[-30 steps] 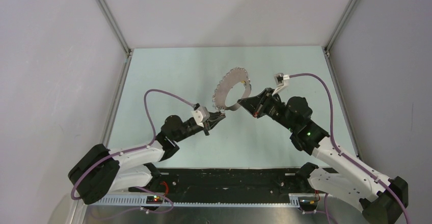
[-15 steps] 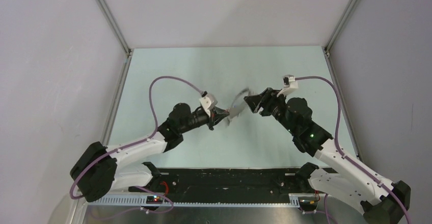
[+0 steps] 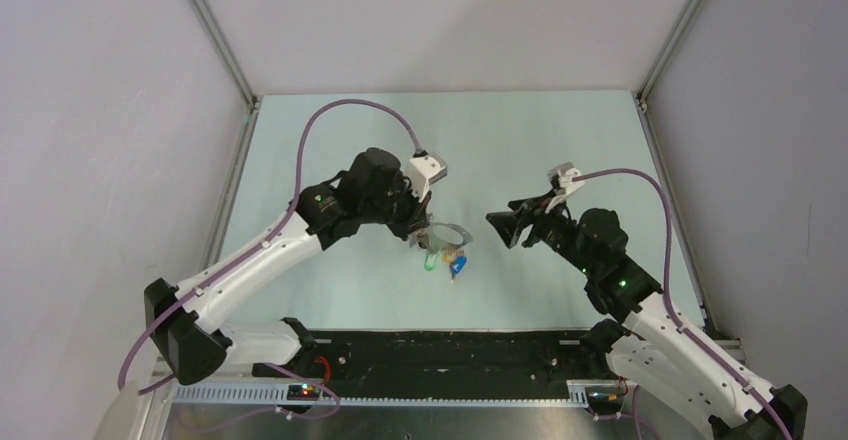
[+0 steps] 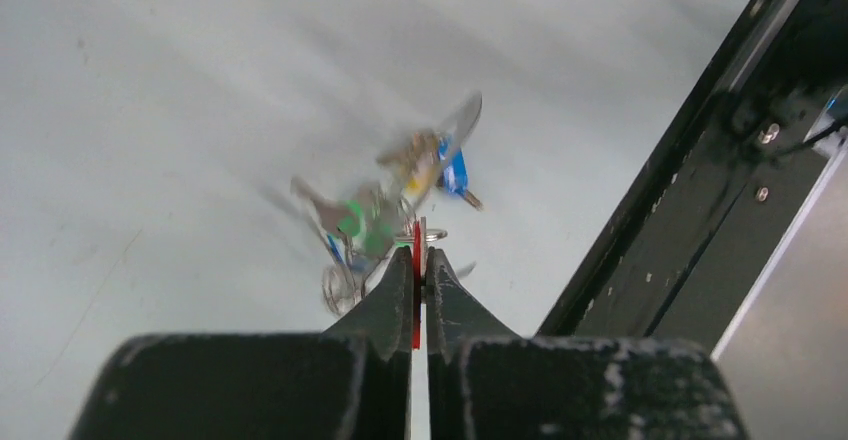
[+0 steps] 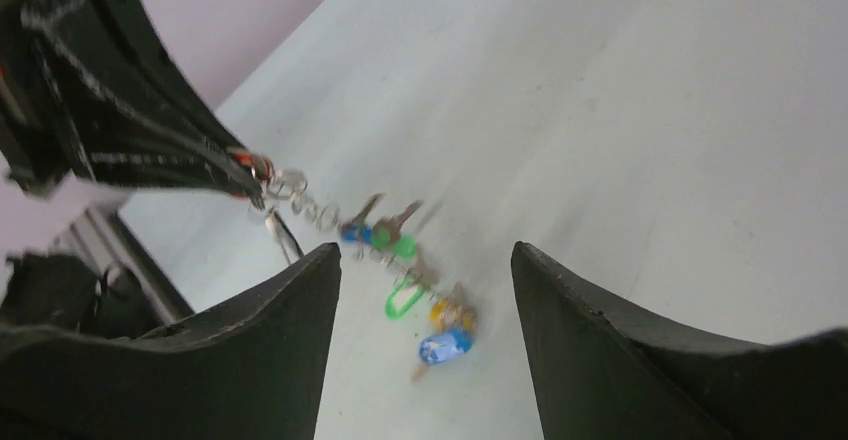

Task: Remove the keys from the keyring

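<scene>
My left gripper (image 3: 424, 234) is raised over the table's middle and is shut on a thin red key head (image 4: 416, 278). From it hang the grey keyring (image 3: 452, 230) and the keys, blurred with motion: a green one (image 3: 430, 260) and a blue one (image 3: 458, 266). In the left wrist view the green key (image 4: 358, 222) and the blue key (image 4: 455, 173) swing just beyond my fingertips (image 4: 417, 252). My right gripper (image 3: 503, 228) stands open to the right of the bunch, touching nothing. Between its fingers (image 5: 425, 250) I see the green tag (image 5: 402, 296), the yellow key (image 5: 446, 312) and the blue key (image 5: 445, 345).
The pale green table top (image 3: 560, 150) is walled by grey panels on three sides. A black rail (image 3: 450, 345) runs along the near edge, between the arm bases. Purple cables arc above both wrists.
My right gripper has opened, let go of the keyring and drawn back to the right. My left arm has risen and turned, and the ring with its keys now dangles from it.
</scene>
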Available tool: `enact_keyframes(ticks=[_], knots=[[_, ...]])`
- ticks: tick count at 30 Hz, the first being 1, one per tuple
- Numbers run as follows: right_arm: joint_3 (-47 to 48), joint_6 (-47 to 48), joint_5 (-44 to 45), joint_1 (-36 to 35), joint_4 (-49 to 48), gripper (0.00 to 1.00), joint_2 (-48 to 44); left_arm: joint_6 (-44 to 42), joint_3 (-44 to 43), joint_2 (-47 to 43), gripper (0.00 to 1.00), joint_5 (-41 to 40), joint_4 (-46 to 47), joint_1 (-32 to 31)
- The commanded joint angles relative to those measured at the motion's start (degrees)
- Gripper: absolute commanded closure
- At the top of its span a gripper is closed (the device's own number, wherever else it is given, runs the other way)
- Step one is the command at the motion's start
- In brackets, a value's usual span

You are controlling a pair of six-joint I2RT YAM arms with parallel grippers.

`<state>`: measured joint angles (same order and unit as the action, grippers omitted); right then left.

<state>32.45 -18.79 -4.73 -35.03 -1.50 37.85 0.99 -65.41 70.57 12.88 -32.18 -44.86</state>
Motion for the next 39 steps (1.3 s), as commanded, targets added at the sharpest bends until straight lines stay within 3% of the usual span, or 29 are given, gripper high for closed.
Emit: enact_keyframes(ticks=[1, 5, 8, 12, 20, 31, 39], knots=[[-0.78, 11.63, -14.84, 0.14, -7.79, 0.31, 1.40, -11.46, -6.68, 0.48, 1.00, -3.79, -16.51, -1.30], [-0.81, 15.18, -20.32, -0.31, -11.59, 0.31, 4.12, -18.27, -12.02, 3.13, 1.00, -7.43, -22.28, -3.31], [-0.81, 17.37, -22.46, -0.68, -14.32, 0.32, 5.65, -24.07, -16.28, 5.81, 1.00, -15.32, -25.72, -6.02], [-0.81, 20.02, -27.16, -1.12, -18.27, 0.36, 7.98, -27.29, -20.27, 7.09, 1.00, -20.07, -25.75, -6.61], [-0.81, 22.11, -32.13, -2.61, -24.34, 0.43, 12.35, -27.79, -22.92, 5.88, 1.00, -20.95, -22.32, -6.80], [-0.81, 27.66, -25.12, -7.41, -23.28, 0.47, 11.18, -25.75, -22.49, 6.17, 1.00, -19.28, -21.57, -6.77], [-0.81, 26.18, -24.53, -8.71, -26.37, 0.55, 13.52, -22.70, -21.34, 5.08, 1.00, -17.26, -20.19, -6.82]])
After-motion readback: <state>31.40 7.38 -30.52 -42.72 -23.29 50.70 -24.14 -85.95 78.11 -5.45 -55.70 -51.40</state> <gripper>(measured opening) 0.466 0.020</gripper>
